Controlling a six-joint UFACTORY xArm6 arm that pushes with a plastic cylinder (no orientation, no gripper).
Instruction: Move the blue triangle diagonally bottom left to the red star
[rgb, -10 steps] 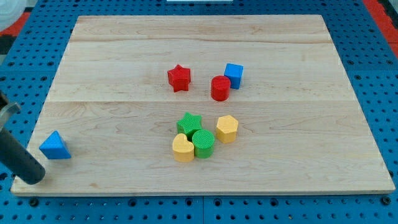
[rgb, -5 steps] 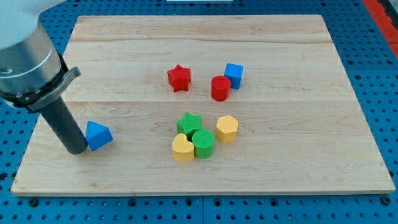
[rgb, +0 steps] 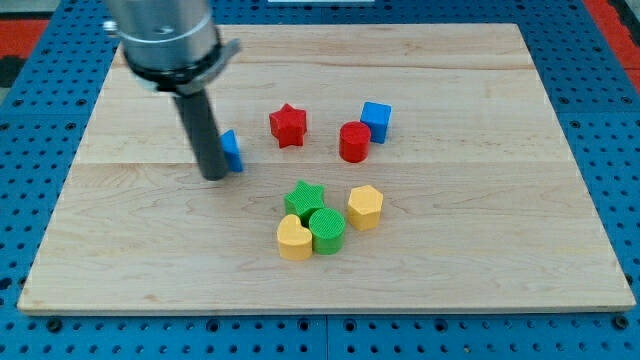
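The blue triangle (rgb: 233, 151) lies on the wooden board (rgb: 480, 250), left of and slightly below the red star (rgb: 288, 125). The dark rod covers its left part. My tip (rgb: 214, 174) rests on the board right against the triangle's left side. A gap of bare board separates the triangle from the red star.
A red cylinder (rgb: 354, 142) and a blue cube (rgb: 376, 121) stand to the right of the star. Below them sits a cluster: green star (rgb: 304, 197), green cylinder (rgb: 327, 230), yellow heart (rgb: 294, 240), yellow hexagon (rgb: 365, 207).
My tip has pushed the blue triangle from the board's bottom left corner up and to the right, close to the red star. The other blocks have not moved.
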